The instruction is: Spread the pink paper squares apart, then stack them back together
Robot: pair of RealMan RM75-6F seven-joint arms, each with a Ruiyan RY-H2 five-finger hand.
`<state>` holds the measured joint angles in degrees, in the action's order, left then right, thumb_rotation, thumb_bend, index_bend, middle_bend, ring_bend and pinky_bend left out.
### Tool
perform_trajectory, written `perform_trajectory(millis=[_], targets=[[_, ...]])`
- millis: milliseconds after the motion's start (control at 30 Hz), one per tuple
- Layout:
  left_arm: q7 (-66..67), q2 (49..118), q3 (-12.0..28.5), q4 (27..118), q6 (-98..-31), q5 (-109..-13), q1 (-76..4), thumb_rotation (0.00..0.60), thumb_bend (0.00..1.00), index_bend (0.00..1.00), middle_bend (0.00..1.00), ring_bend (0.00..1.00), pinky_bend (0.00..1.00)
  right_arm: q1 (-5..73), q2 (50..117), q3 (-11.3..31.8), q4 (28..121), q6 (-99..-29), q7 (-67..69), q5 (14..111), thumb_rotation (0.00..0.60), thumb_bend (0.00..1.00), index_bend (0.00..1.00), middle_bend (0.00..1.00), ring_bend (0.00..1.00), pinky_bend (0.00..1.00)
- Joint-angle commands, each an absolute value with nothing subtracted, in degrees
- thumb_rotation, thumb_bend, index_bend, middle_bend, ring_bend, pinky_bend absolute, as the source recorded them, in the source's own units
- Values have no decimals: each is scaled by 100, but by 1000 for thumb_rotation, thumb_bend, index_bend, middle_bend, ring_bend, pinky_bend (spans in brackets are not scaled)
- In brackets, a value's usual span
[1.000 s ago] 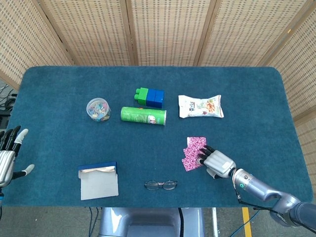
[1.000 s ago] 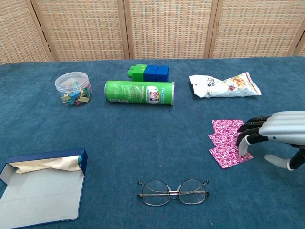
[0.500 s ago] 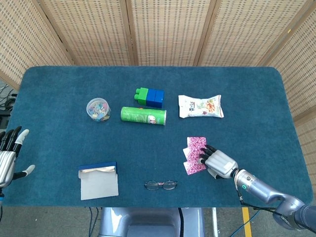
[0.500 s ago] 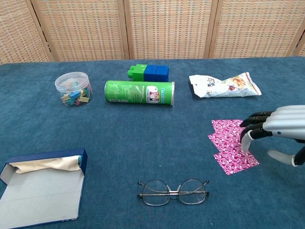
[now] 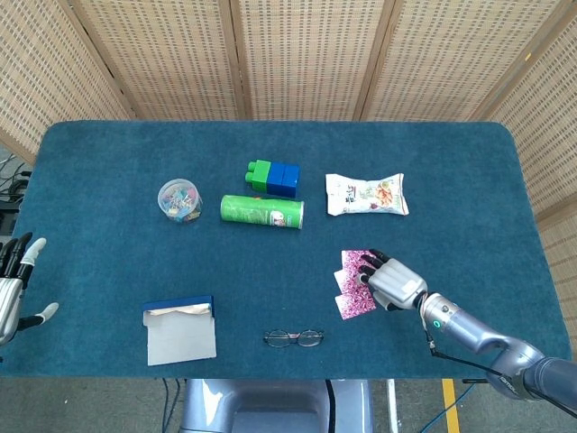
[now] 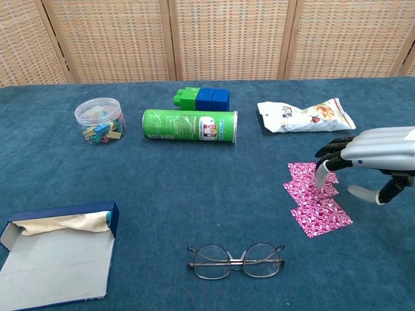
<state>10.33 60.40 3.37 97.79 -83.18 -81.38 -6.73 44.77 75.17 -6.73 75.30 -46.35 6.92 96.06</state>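
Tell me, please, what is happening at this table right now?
The robot's right hand holds its fingertips just over a fanned, overlapping pile of pink paper squares, apparently spreading them apart. The nearest square sticks out toward the glasses. The left hand hangs at the table's edge, holding nothing.

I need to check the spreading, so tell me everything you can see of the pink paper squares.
The pink patterned paper squares are thin, flat sheets with a white swirl print, lying on the blue felt table in an overlapping fan, the nearest pulled furthest out. The right robot hand holds its fingertips just above the upper sheets.
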Motion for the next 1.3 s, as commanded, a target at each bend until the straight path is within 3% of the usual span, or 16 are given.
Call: perform_trajectory(millis=[33, 633, 1300], targets=[[1027, 6039, 334, 9769, -8315, -8133, -669, 600, 133, 36, 0, 0, 0, 4502, 7576, -686, 7469, -4599, 727, 9620, 600, 672, 261, 214, 0, 0], [958, 6039, 323, 9696, -8310, -8099, -635, 600, 133, 36, 0, 0, 0, 4515, 7849, -746, 6987, -4509, 607, 9611, 600, 672, 260, 214, 0, 0], [1080, 6062, 334, 9763, -8280, -8133, -679, 600, 133, 36, 0, 0, 0, 4167, 7581, -894, 6808, -4580, 464, 9361, 600, 672, 262, 217, 0, 0]])
